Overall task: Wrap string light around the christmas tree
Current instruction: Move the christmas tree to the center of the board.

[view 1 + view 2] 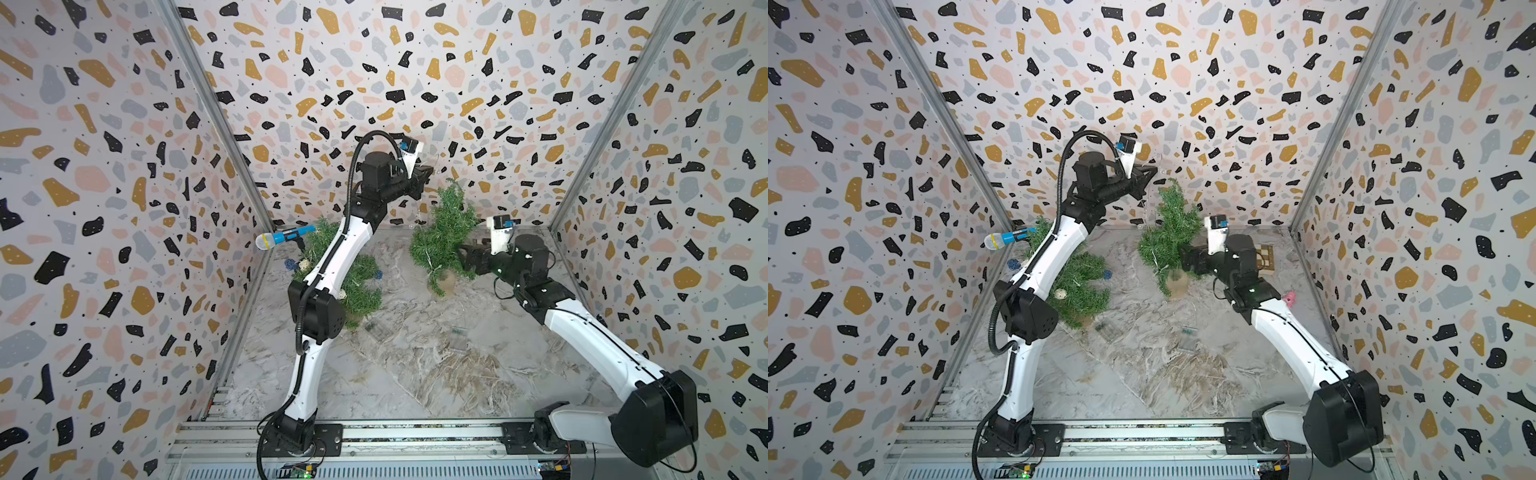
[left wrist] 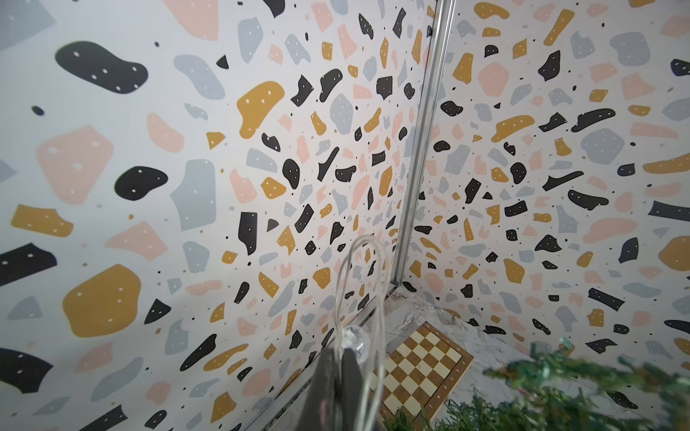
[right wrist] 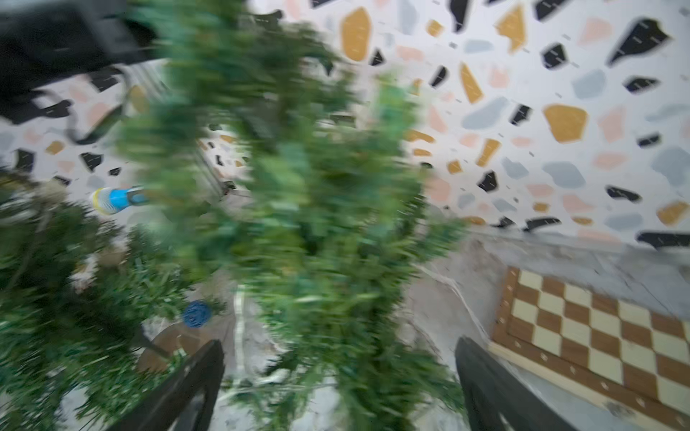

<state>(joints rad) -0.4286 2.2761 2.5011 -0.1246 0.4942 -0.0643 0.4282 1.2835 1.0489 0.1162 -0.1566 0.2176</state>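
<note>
The small green christmas tree (image 1: 440,232) (image 1: 1169,237) stands in a tan pot near the back of the table. My left gripper (image 1: 429,171) (image 1: 1151,172) is raised above and left of its top, shut on the clear string light (image 2: 356,343). A wire loop and a clear bulb stick out past the closed tips (image 2: 341,352), and a thin strand (image 1: 419,208) hangs down beside the tree. My right gripper (image 1: 462,257) (image 1: 1185,259) is low at the tree's right side and open. In the right wrist view its fingers (image 3: 201,373) stand wide apart with blurred branches (image 3: 298,224) between them.
A second, larger tree (image 1: 357,286) with ornaments stands at the left behind my left arm, and a blue toy microphone (image 1: 282,239) pokes out of it. Two clear boxes (image 1: 376,330) (image 1: 459,338) lie mid-table. A chessboard (image 1: 1266,257) lies at the back right.
</note>
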